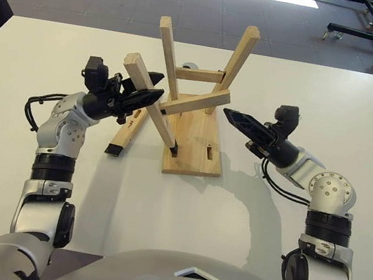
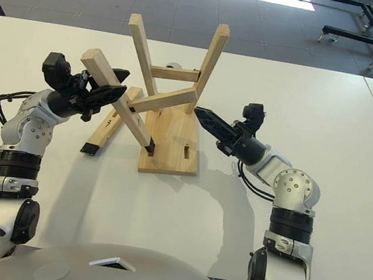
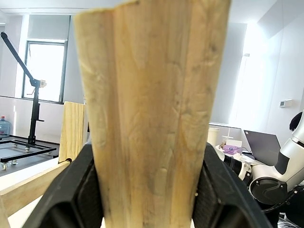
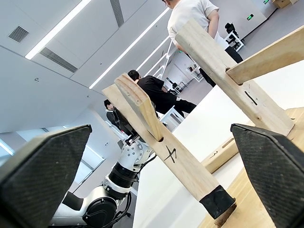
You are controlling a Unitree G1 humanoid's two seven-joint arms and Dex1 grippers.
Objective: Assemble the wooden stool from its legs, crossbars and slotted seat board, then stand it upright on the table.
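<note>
While left gripper (image 1: 151, 86) clamps a leg (image 1: 163, 128), right gripper (image 1: 233, 116) gapes

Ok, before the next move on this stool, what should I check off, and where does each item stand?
1. Hold of left gripper on tilted leg: ok, clamped.
2. State of right gripper: ok, open and empty.
3. Seating of tilted leg in seat board: cannot tell; it leans, dark end on the board.
4. The two far legs, joined by crossbar, standing: ok.
5. The fourth leg fitted: not ok, lies on the table beside the board.
</note>
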